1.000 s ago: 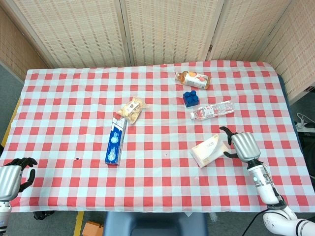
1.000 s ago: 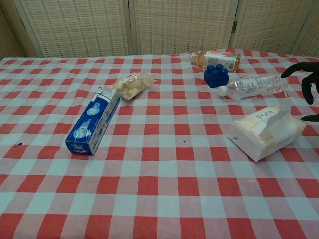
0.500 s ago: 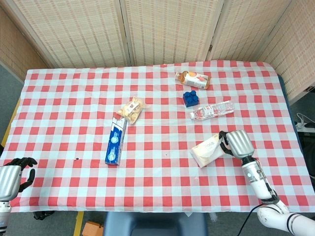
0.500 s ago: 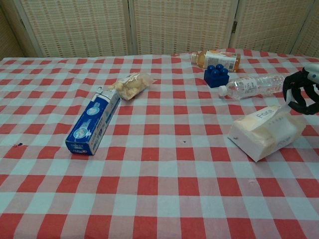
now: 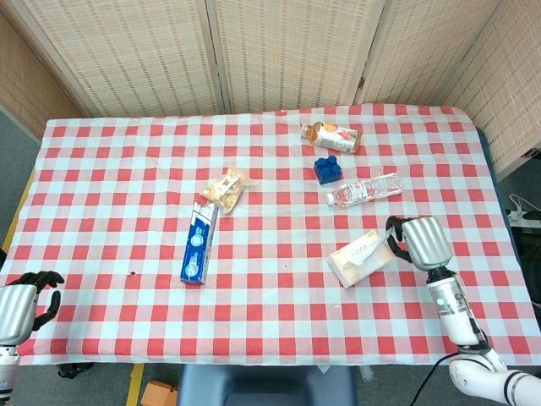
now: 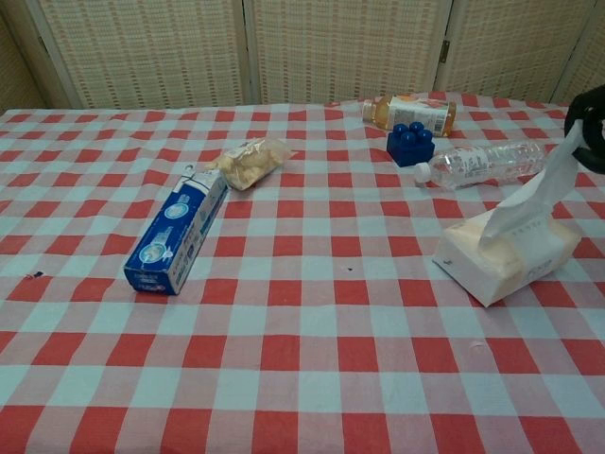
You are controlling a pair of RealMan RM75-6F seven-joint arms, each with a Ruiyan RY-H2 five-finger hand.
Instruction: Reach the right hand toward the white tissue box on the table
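Note:
The white tissue box [image 5: 353, 260] lies on the checked tablecloth at the right [image 6: 506, 255]. A white tissue [image 6: 539, 194] rises out of its top, stretched up and to the right. My right hand [image 5: 423, 241] is just right of the box and pinches the tissue's upper end; in the chest view only its dark fingers [image 6: 593, 118] show at the right edge. At the bottom left corner of the head view my left hand [image 5: 21, 306] is over the table's front left corner, fingers apart and holding nothing.
A clear water bottle [image 5: 365, 190] lies just behind the box, with a blue block [image 5: 328, 167] and a juice bottle [image 5: 332, 136] further back. A blue-white carton [image 5: 199, 241] and a snack bag [image 5: 226, 188] lie left of centre. A folding screen stands behind.
My right hand closed in over the box's top, then drew back up and to the right, pulling a tissue out of the box. The left hand stayed still.

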